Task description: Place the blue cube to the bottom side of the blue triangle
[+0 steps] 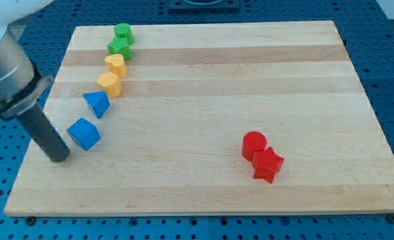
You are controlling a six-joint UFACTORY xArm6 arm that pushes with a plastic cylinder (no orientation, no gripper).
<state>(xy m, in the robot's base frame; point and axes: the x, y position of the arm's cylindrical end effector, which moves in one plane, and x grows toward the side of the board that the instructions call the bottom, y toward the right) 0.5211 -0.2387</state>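
The blue cube (84, 133) lies on the wooden board (203, 180) at the view's left. The blue triangle (97, 103) lies just above it and slightly to the right, a small gap between them. My tip (59, 158) rests on the board at the lower left of the blue cube, very close to it; I cannot tell if it touches. The dark rod rises up and to the left toward the arm's grey body.
A yellow hexagonal block (109, 83), a yellow heart-like block (115, 65), a green star-like block (119, 47) and a green cylinder (123, 31) run up from the triangle in a line. A red cylinder (254, 144) and a red star-like block (268, 164) touch at the lower right.
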